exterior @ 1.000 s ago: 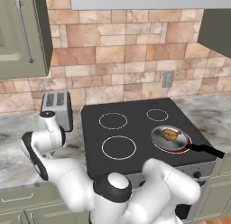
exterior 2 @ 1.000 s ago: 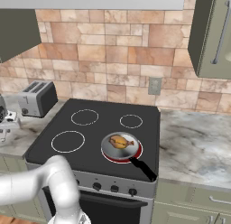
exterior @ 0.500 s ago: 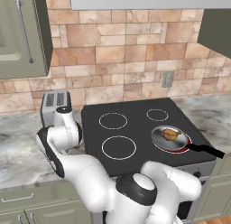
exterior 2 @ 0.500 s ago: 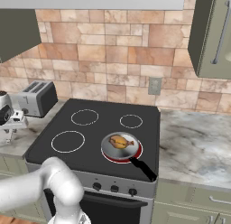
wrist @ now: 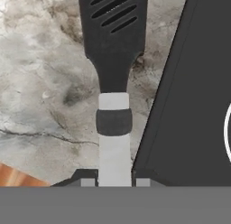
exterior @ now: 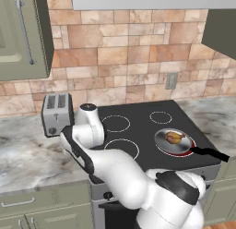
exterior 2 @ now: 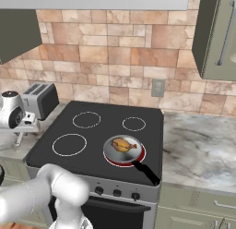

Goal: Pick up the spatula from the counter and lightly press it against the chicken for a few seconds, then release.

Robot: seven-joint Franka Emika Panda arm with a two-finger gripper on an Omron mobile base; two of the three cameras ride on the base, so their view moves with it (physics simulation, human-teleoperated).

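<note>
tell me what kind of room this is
A home kitchen, by the look of it, and a rendered one. A black stove with four ring burners sits in a stone counter, a toaster stands beside it, and cabinets hang on the tiled wall.

counter (exterior: 27,154): grey marble | on it: toaster (exterior: 56,113), just left of stove (exterior: 143,129)

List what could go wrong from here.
The gripper pinches the spatula by its handle, far from the head, so it may swivel in the carry. The stove edge lies close beside it; a low swing could clip it. Pressing the chicken hard may shove the pan.
</note>
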